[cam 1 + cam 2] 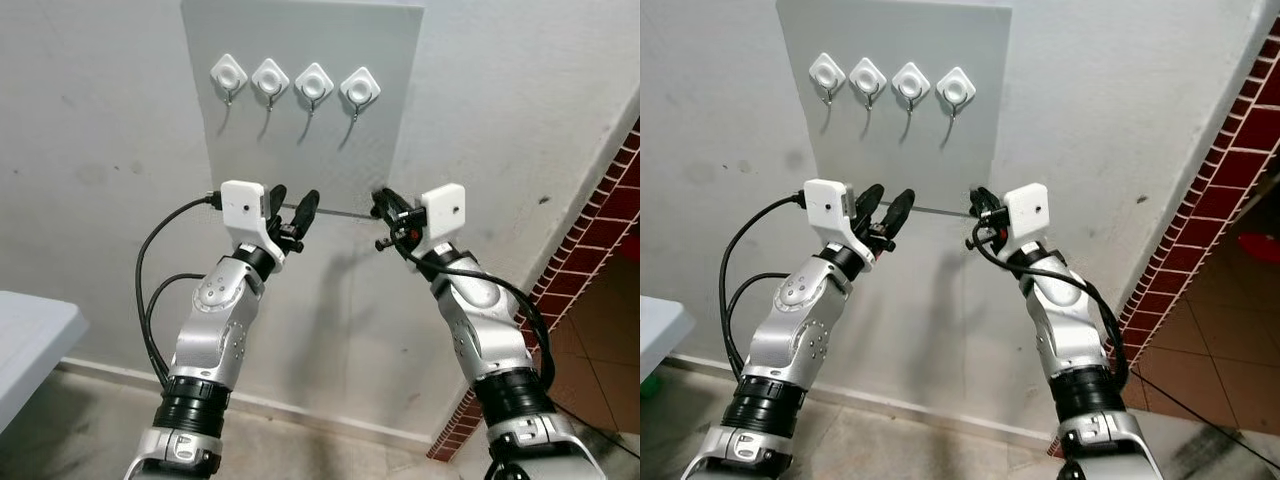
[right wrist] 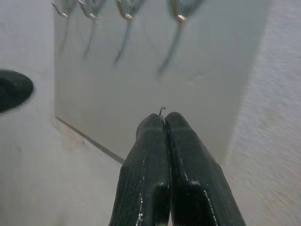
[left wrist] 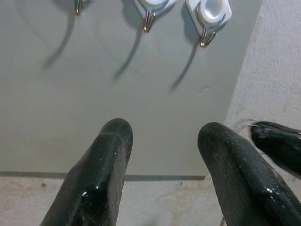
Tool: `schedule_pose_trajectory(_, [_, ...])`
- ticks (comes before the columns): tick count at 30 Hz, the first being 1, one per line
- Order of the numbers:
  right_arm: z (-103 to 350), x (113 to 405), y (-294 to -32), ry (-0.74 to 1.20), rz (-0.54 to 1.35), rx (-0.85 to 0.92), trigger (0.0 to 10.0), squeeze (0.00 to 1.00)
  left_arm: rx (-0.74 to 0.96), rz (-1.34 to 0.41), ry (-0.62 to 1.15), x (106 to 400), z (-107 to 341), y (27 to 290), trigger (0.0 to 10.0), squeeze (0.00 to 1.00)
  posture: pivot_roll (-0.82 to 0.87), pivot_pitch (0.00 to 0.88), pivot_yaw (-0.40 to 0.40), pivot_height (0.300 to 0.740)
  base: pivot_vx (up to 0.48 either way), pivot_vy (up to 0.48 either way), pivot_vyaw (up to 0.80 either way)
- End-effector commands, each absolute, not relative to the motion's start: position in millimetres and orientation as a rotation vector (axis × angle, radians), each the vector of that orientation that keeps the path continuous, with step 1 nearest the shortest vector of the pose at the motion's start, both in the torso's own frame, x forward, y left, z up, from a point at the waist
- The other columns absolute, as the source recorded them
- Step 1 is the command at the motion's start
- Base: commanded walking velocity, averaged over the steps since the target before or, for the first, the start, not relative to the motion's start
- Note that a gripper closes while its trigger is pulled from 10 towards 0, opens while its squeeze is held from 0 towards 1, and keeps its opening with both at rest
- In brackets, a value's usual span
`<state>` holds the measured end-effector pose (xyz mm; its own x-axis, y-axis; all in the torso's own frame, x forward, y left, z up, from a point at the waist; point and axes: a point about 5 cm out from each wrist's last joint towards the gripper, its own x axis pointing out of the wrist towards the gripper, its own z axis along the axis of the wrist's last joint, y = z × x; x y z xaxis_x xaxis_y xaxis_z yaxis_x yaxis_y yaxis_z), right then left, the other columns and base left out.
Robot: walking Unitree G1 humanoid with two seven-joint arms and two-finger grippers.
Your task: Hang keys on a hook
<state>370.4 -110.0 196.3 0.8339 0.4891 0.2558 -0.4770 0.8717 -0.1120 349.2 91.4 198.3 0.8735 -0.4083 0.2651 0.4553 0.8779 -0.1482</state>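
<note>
Right gripper (image 2: 164, 117) fingers pinch shut on a wire ring (image 2: 162, 110) below the hooks (image 1: 294, 83); left gripper (image 1: 293, 205) gapes empty.

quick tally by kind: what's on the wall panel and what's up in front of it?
White hooks on the grey panel: 4
Grippers: 2, left gripper open, right gripper shut on a thin wire loop
Wire loops: 1
Total: 7, panel not counted

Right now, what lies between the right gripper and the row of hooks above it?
Only bare grey board separates the right gripper from the four hooks, seen in the left eye view.
</note>
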Motion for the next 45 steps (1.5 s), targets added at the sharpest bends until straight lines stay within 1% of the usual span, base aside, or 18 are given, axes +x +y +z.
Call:
schedule_pose_trajectory(1, [209,373,-105,-0.329,0.530,-0.041,10.0,0.00,-0.206,-0.479,-0.248,351,206,88,10.0,0.00,0.04,0.000,-0.001,0.740,0.000,0.000,0.00])
schedule_pose_trajectory(3, [216,377,-99,-0.345,0.546,-0.039,10.0,0.00,-0.208,-0.480,-0.252,351,208,89,10.0,0.00,0.04,0.000,-0.001,0.740,0.000,0.000,0.00])
schedule_pose_trajectory(12, [237,387,-89,-0.399,0.557,0.005,10.0,0.00,-0.216,-0.482,-0.267,353,215,89,10.0,0.00,0.05,0.000,-0.005,0.740,0.000,0.000,0.00])
schedule_pose_trajectory(15, [240,388,-89,-0.407,0.559,0.009,10.0,0.00,-0.216,-0.484,-0.267,353,215,89,10.0,0.00,0.05,0.000,-0.005,0.740,0.000,0.000,0.00])
schedule_pose_trajectory(29, [266,395,-88,-0.469,0.559,0.170,10.0,0.00,-0.216,-0.506,-0.271,351,217,85,10.0,0.00,0.05,0.000,-0.006,0.740,0.000,0.000,0.00])
schedule_pose_trajectory(35, [271,396,-87,-0.475,0.558,0.193,10.0,0.00,-0.217,-0.506,-0.269,351,217,85,10.0,0.00,0.06,0.000,-0.007,0.740,0.000,0.000,0.00])
schedule_pose_trajectory(38, [273,399,-86,-0.454,0.557,0.249,10.0,0.00,-0.219,-0.506,-0.270,351,218,85,10.0,0.00,0.06,0.000,-0.007,0.740,0.000,0.000,0.00])
schedule_pose_trajectory(45, [271,402,-85,-0.415,0.550,0.307,10.0,0.00,-0.220,-0.500,-0.269,350,218,86,10.0,0.00,0.07,0.000,-0.009,0.740,0.000,0.000,0.00])
